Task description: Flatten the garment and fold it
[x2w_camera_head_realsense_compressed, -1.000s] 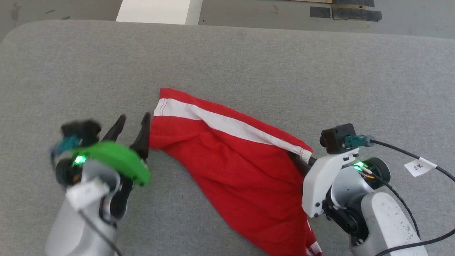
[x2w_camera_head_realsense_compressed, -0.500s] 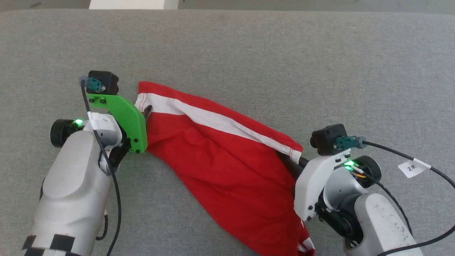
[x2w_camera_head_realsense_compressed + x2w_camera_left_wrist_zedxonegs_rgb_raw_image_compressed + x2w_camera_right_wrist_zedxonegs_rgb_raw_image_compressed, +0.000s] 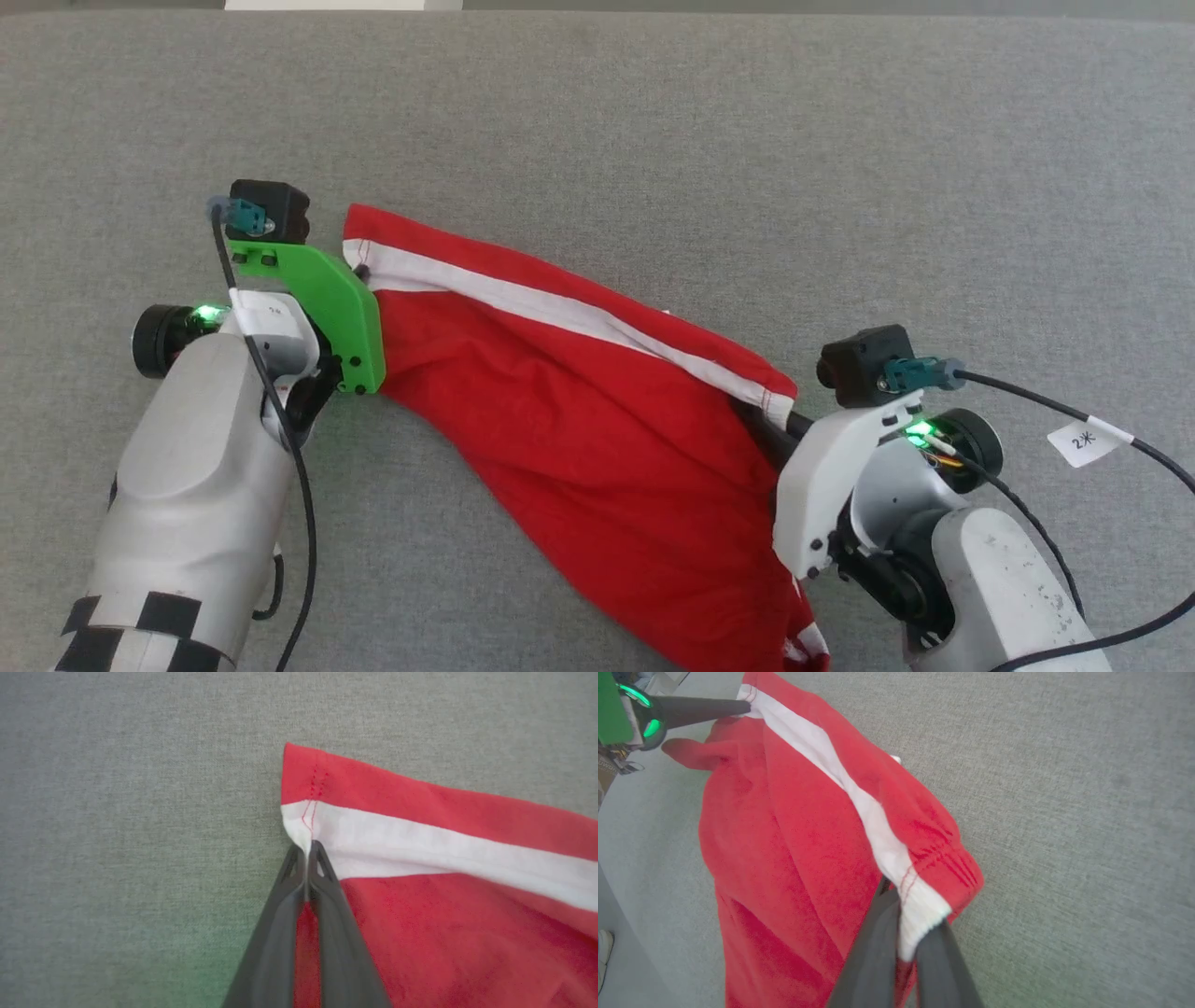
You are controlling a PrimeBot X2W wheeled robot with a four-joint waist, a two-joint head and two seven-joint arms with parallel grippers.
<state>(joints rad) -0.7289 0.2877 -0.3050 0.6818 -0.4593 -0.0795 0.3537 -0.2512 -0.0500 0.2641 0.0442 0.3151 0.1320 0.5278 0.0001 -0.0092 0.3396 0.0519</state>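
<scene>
- The left end effector (image 3: 308, 848) is pressed together. It pinches the hem corner of the shorts (image 3: 597, 439), just where the white stripe (image 3: 420, 847) ends.
- The right end effector (image 3: 909, 914) is pressed together too, pinching the stripe's other end at the gathered, stitched edge.
- The shorts lie on the grey surface (image 3: 653, 131), strung slantwise between the two pinches. The stripe runs along their far edge.
- The rest of the red cloth sags in loose folds on the shorts' near side, and its lowest part runs out of the head view.
- Bare surface lies open beyond the shorts and out to both sides of them. The surface's far edge is well apart from them.
- The left arm (image 3: 187, 485) reaches in from the shorts' left, fingers pointing across at the hem.
- The right arm (image 3: 990, 579) comes up from the shorts' lower right, fingers tucked in under the gathered end.
</scene>
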